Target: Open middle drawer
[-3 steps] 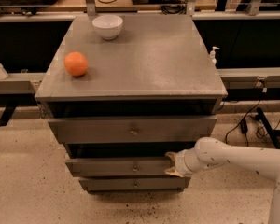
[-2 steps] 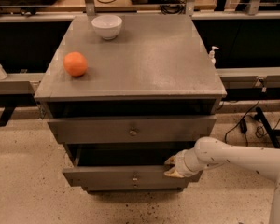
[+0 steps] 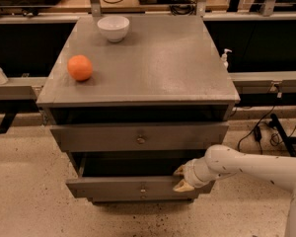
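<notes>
The middle drawer [image 3: 118, 186] stands farther out than it did a second ago, when only a thin dark slot showed above its front; over the last instants it has hardly shifted. It sits low in the stack, below the top drawer [image 3: 98, 136], slid out toward me. Its grey front faces the room, the long axis runs left to right, and the small knob [image 3: 143, 187] sits at the middle. The end effector [image 3: 180, 178] is at the right end of that front. Its tan fingertips [image 3: 181, 185] are wide apart, one above the upper lip and one on the face, open at the rim. The white arm [image 3: 251, 167] reaches in from the right and is cut off at the frame's edge. The drawer's inside is too dark to read, and the bottom drawer [image 3: 138, 199] shows only as a strip beneath. On the surface [image 3: 158, 63] an orange [image 3: 80, 67] and a white bowl [image 3: 113, 27] sit well apart.
</notes>
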Robot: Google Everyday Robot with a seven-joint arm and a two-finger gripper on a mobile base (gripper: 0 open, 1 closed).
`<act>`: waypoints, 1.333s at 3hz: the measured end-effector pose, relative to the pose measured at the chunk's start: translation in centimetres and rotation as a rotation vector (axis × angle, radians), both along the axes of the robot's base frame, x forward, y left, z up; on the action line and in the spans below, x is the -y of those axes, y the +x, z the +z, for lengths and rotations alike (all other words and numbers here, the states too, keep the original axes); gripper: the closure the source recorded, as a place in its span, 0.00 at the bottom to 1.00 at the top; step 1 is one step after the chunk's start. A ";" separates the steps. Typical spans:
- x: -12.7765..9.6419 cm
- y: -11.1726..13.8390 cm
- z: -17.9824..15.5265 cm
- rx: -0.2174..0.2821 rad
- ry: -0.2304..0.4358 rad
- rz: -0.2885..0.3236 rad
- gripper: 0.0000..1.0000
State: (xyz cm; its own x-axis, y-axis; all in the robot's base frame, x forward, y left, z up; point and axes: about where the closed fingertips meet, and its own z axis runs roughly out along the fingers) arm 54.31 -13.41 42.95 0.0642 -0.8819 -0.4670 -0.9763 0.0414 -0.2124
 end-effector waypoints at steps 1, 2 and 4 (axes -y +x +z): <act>-0.1 -0.1 -0.1 -0.003 0.001 0.002 0.10; -0.2 -0.1 -0.2 -0.004 0.002 0.004 0.00; -1.2 -0.7 -1.1 -0.050 0.008 0.040 0.00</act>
